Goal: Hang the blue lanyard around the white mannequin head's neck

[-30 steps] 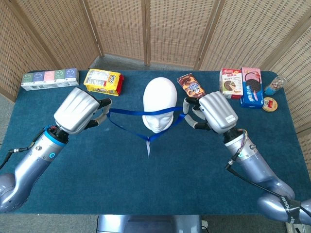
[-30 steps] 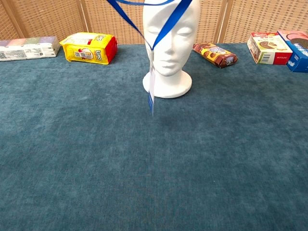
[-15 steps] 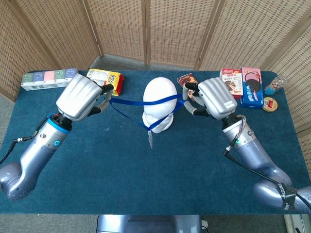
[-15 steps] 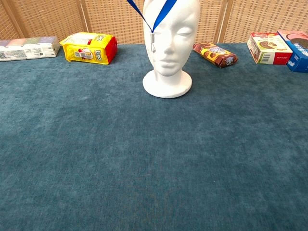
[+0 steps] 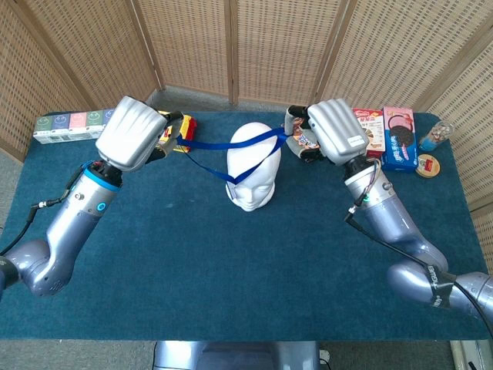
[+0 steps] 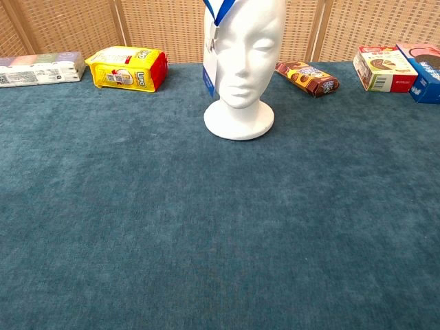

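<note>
Lanyard (image 5: 250,158), blue, is stretching between your two hands and crossing over the top of the white mannequin head (image 5: 251,166), not down at its neck. In head view the strap is running from each hand inward, dipping to a V over the face side of the head. In chest view the strap's lower end w/ its clip and small white card is hanging on the head's left-of-frame side, just beside the cheek.

Your left hand (image 5: 136,135) is hovering up left of the head, above the yellow snack pack (image 6: 130,68), w/ fingers curled in and pinching the strap's left end. Your right hand (image 5: 327,132) is hovering up right of the head, over the brown cookie pack (image 6: 307,78), fingers curled round the strap's right end; exact pinch is partly hidden by the hand's back, so can't tell which fingers are doing it.

Head is standing upright on its round base on the blue table cloth (image 6: 220,234). Tissue packs (image 5: 71,125) are sitting at far left edge; cookie boxes (image 5: 385,135) at far right, well apart from the head.
</note>
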`<state>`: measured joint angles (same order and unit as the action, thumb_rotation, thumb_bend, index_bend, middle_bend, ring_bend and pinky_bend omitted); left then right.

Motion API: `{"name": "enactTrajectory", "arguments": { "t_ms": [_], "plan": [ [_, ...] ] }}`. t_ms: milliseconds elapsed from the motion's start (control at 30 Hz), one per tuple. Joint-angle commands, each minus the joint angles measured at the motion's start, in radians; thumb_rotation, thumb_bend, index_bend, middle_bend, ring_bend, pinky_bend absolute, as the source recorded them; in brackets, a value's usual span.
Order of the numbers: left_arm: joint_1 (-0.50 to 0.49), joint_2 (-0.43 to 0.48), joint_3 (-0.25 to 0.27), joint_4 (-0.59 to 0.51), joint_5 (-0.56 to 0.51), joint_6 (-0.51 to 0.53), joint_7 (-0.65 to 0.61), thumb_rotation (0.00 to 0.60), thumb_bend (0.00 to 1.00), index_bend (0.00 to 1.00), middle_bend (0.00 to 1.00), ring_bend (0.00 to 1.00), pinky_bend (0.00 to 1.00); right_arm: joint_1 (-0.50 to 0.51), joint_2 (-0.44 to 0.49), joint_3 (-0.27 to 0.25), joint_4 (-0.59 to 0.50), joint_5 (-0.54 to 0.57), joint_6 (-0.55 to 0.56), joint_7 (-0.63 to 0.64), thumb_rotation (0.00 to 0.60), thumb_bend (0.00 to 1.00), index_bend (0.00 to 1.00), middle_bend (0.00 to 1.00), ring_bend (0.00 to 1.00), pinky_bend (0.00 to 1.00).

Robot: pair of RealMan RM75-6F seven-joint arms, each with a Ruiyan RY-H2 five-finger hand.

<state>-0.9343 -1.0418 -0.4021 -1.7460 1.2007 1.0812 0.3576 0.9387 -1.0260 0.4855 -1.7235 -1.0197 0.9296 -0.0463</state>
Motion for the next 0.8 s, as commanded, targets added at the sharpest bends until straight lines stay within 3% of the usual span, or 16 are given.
{"name": "enactTrajectory", "arguments": {
  "t_ms": [33, 800],
  "plan": [
    [-0.022, -0.024, 0.001, 0.029, -0.017, -0.014, 0.019, 0.598, 0.44, 0.64, 1.00, 1.00, 1.00, 0.025, -0.020, -0.001, 0.039, 0.030, -0.021, -0.011, 0.600, 0.45, 0.79, 1.00, 1.00, 1.00],
    [-0.117, -0.121, 0.035, 0.149, -0.069, -0.073, 0.134, 0.598, 0.44, 0.64, 1.00, 1.00, 1.00, 0.085, -0.100, -0.044, 0.184, 0.107, -0.073, -0.040, 0.600, 0.45, 0.80, 1.00, 1.00, 1.00]
  ]
}}
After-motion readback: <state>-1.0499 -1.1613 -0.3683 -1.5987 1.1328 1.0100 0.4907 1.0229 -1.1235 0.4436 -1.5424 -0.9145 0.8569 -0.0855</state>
